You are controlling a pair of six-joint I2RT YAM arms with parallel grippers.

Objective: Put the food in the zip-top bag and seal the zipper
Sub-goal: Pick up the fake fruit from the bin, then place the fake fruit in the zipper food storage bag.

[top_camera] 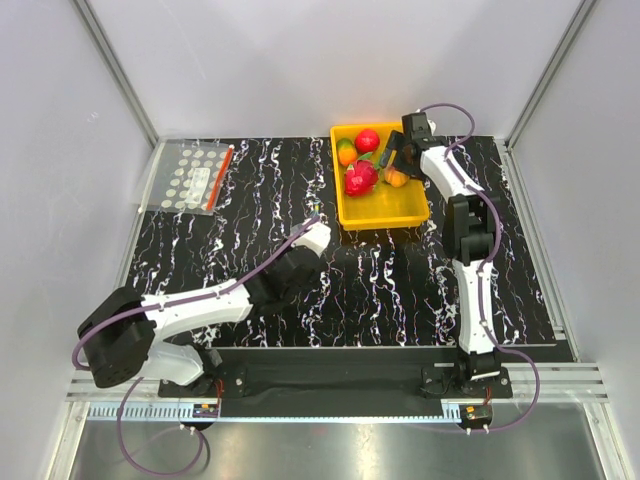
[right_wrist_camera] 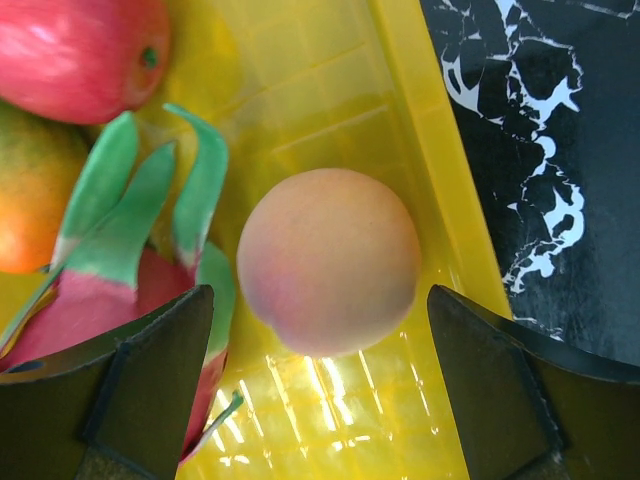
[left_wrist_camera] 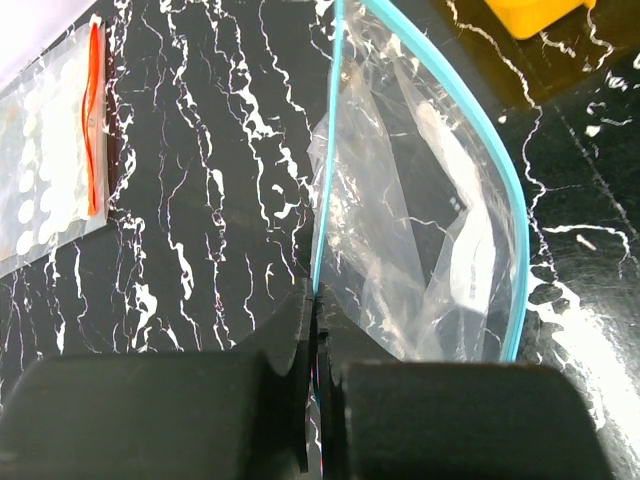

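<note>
Right pincer (right_wrist_camera: 322, 345) spread apart in the yellow tray (right_wrist_camera: 300, 90), straddling the peach (right_wrist_camera: 328, 260), red apple (right_wrist_camera: 80, 50) also in the tray, left pincer (left_wrist_camera: 315, 300) clamped on the zip-top bag (left_wrist_camera: 420, 230) at its blue zipper (left_wrist_camera: 328, 140), beside the tray's near-left corner.

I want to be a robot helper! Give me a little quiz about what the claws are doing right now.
1. True or false: the left claw is shut on the zip-top bag.
2. What sits inside the open right claw? A) apple B) peach C) banana
3. Fill in: the peach lies in a ____ tray.
Key: 1 true; 2 B; 3 yellow.
</note>
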